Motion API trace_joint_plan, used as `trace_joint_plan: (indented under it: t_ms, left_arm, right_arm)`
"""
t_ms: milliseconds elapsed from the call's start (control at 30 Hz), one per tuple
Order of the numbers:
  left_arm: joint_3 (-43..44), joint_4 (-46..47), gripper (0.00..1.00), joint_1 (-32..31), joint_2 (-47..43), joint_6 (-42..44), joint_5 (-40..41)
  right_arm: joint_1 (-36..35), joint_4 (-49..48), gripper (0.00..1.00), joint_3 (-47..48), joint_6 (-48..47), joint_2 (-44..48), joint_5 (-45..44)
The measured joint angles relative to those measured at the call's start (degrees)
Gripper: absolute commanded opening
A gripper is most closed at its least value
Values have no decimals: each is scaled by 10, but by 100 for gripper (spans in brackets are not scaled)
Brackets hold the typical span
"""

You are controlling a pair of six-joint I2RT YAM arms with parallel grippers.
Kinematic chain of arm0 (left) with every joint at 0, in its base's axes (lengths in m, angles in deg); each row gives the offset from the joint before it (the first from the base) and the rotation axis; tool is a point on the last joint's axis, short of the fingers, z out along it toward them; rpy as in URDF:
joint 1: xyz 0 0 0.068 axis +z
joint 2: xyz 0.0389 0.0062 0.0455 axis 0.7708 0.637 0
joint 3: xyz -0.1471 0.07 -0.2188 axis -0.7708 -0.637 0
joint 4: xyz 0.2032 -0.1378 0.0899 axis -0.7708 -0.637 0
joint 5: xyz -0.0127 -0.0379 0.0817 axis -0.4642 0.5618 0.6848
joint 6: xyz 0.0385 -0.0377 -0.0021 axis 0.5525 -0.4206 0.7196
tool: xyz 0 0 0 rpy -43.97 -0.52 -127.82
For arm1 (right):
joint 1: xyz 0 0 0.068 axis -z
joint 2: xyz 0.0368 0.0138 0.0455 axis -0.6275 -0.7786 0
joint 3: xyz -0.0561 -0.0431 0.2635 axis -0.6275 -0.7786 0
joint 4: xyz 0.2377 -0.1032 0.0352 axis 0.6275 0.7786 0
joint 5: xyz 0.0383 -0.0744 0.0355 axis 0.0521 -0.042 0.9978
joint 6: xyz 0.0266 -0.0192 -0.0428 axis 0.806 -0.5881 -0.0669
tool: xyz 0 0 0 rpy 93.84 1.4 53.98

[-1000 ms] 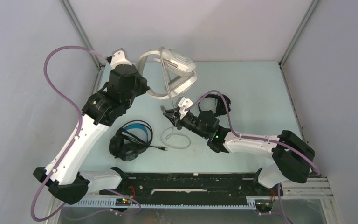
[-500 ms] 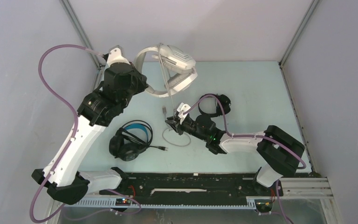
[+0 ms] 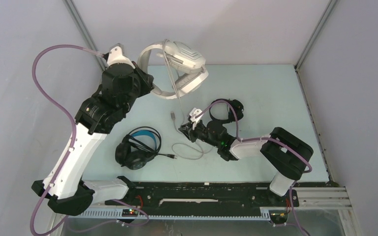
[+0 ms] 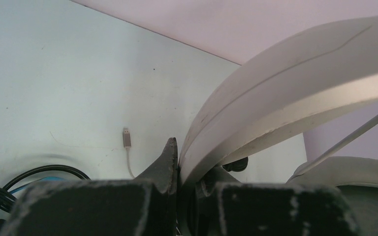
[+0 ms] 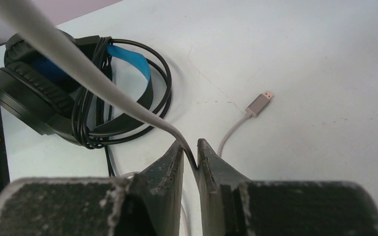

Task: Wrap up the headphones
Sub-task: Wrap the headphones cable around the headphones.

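The bulky white headphones (image 3: pixel 186 63) hang above the table's back left. My left gripper (image 3: pixel 149 87) is shut on their headband (image 4: pixel 285 93); one finger shows at the band's left and the other is mostly behind it. Their grey cable (image 3: pixel 172 86) runs down to my right gripper (image 3: pixel 183 129), which is slightly open around the cable (image 5: pixel 93 73) above the table. The cable's slack lies in a loop (image 3: pixel 193 152), and its plug (image 5: pixel 259 103) rests on the table. The black headphones with a blue headband (image 3: pixel 138 147) lie coiled at front left. The small black on-ear pair (image 3: pixel 228 110) lies behind the right wrist.
Grey enclosure walls stand close on the left, back and right. A black rail (image 3: pixel 202 189) with the arm bases runs along the near edge. The black pair's cord end (image 3: pixel 170 156) sticks out toward the grey loop.
My left gripper has carried the white headphones slightly upward. My right gripper has moved down toward the table with the cable, and the loop on the table has shifted right.
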Motion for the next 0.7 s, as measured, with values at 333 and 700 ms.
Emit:
trace_joint_plan:
  t_ms: [333, 700]
  left_arm:
    - [0, -4, 0, 0, 0, 0, -13]
    - [0, -4, 0, 0, 0, -1, -15]
  right_arm:
    - [12, -66, 38, -10, 9, -29, 60]
    - [17, -174, 34, -10, -19, -74, 126]
